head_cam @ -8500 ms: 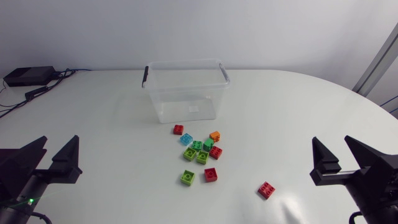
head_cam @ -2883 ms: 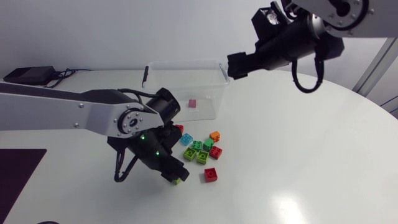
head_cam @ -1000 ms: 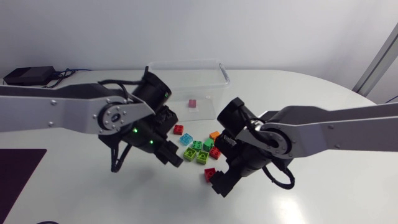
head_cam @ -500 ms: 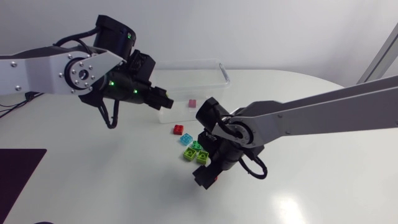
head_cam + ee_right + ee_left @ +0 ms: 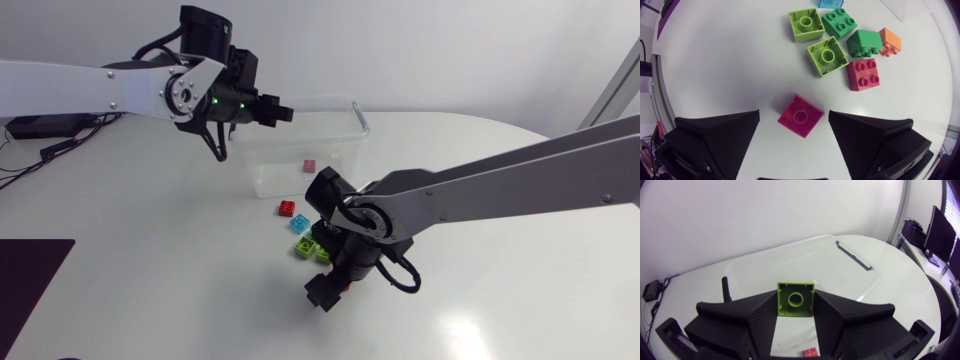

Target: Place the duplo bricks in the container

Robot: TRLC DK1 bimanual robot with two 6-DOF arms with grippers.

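Fingers [image 5: 740, 322] of the left hand [image 5: 796, 312] are pinching a lime-green brick [image 5: 796, 297] from 2 sides, its hollow underside facing the wrist camera. This hand is hanging above the clear container [image 5: 262, 172], which is standing near the table's far edge, about midway along it. A pink brick [image 5: 309, 165] is lying on the container's floor. The left arm [image 5: 90, 88] is extending in from the table's left edge. The right hand [image 5: 794, 117] is sitting low over the table [image 5: 520, 200], toward the near edge from the container, with its fingers spread open. A magenta-red brick [image 5: 800, 116] is lying flat on the table between them, and neither finger is touching it. Just ahead of that hand, a loose cluster is sitting between it and the container: 2 more lime-green bricks [image 5: 807, 24], 2 dark green bricks [image 5: 839, 22], a red brick [image 5: 863, 74] and an orange brick [image 5: 889, 41]. A light blue brick [image 5: 299, 223] and a second red brick [image 5: 288, 209] are lying nearest the container wall.
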